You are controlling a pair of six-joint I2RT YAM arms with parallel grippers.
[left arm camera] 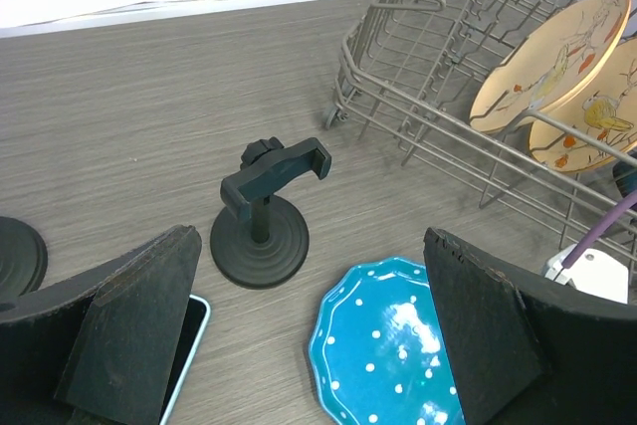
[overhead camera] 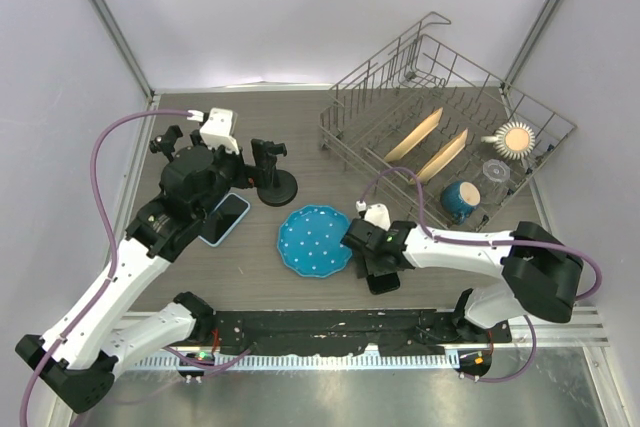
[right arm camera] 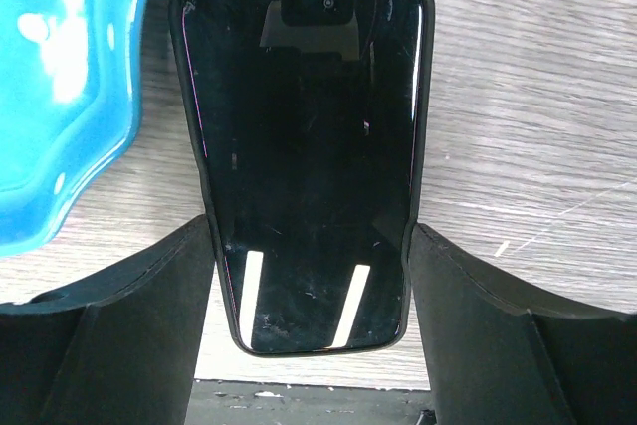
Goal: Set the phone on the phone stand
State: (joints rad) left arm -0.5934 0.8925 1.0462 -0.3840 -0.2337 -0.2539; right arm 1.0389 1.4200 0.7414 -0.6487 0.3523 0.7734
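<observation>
Jaws of my right gripper (right arm camera: pixel 309 238) press both long edges of the black phone (right arm camera: pixel 309 126), flat on the table (right arm camera: pixel 528 97). My left gripper (left arm camera: pixel 311 276) gapes wide over a second, blue-cased phone (overhead camera: pixel 228 217) near the phone stand (left arm camera: pixel 261 231).

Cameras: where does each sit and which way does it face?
Top external: above and behind the bases, looking down on the table; left arm and right arm show.
Left wrist: on that wrist, angled down at the phone stand; own fingers in the bottom corners.
Right wrist: on that wrist, straight down on the black phone; own fingers flank it.
Shared: blue dotted plate in all three.
</observation>
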